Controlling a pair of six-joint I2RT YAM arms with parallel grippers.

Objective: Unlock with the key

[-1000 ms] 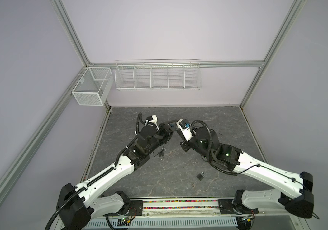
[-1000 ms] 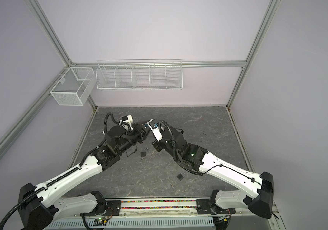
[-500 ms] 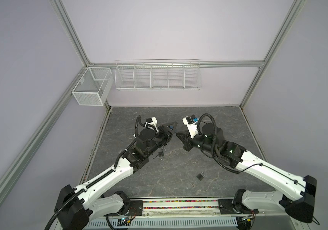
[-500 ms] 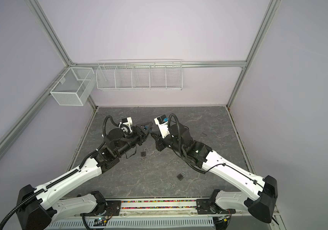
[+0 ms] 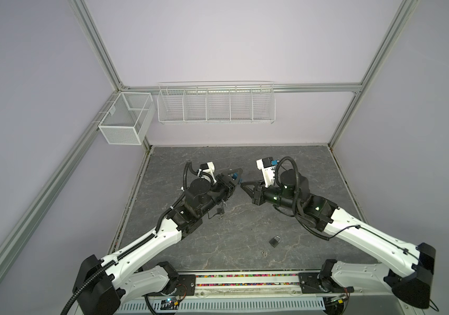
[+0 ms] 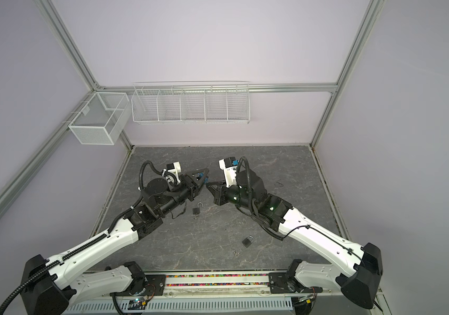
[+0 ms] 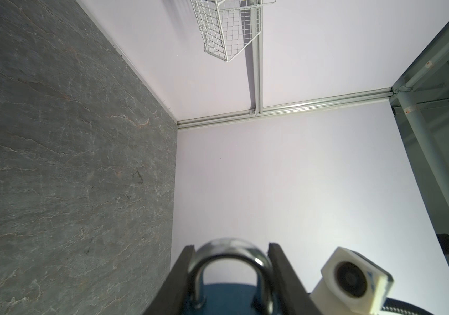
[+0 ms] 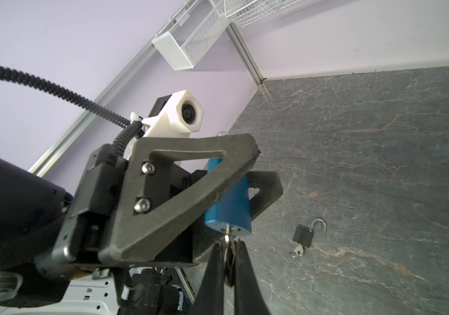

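Key (image 8: 227, 231) sits in the blue padlock (image 8: 228, 201), pinched by the right claw (image 8: 228, 245); twist squarely about its shaft while the left claw (image 7: 231, 249) clamps the body steady.

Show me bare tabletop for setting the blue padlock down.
Free: the table strip along the back wall, widest in the far right corner. Crowded: the middle, where left hand and right hand meet at the blue padlock, and nearer, around the open black padlock and front black padlock.
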